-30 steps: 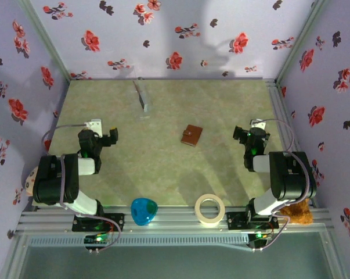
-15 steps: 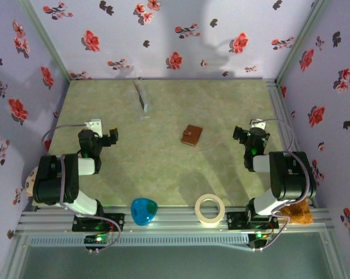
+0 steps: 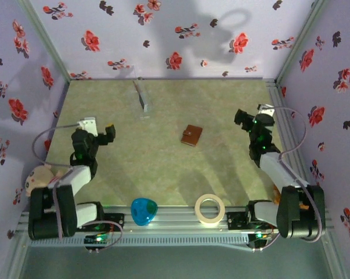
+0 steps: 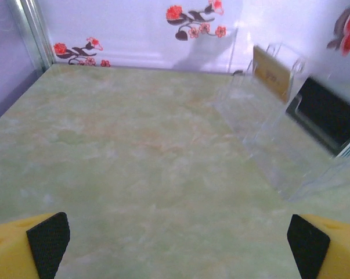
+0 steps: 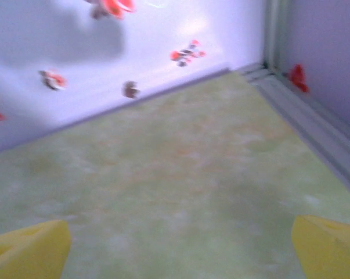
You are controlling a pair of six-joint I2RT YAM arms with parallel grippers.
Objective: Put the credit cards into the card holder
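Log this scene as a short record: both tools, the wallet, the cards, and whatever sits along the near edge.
left tool: open, empty, over the bare table, facing the clear stand
right tool: open, empty, over bare table
wallet: flat mid-table, looks folded shut, apart from both tools
cards: a yellow-orange card and a dark card stand in the clear stand
near edge: blue object, tape roll
progress: no card picked up yet
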